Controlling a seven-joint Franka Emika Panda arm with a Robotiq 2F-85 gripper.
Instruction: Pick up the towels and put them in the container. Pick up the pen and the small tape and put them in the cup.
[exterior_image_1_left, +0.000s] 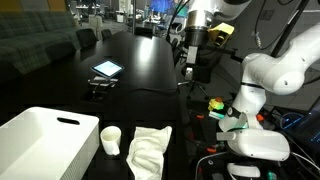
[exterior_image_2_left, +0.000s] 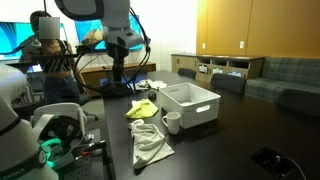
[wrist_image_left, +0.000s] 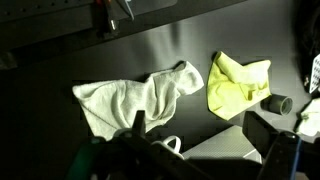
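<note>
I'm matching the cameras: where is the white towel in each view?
Exterior view: white towel bottom centre, right of the white cup.
Exterior view: the towel lower centre, below-left of that cup.
Wrist view: the towel centre-left, beside the yellow towel.
Shared landmark: the cup, in both exterior views.

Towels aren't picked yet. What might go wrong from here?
The crumpled white cloth towel lies spread long; a pinch at one end may leave the rest trailing over the white plastic container rim. The small white cup stands close beside both, so it might get knocked over.
</note>
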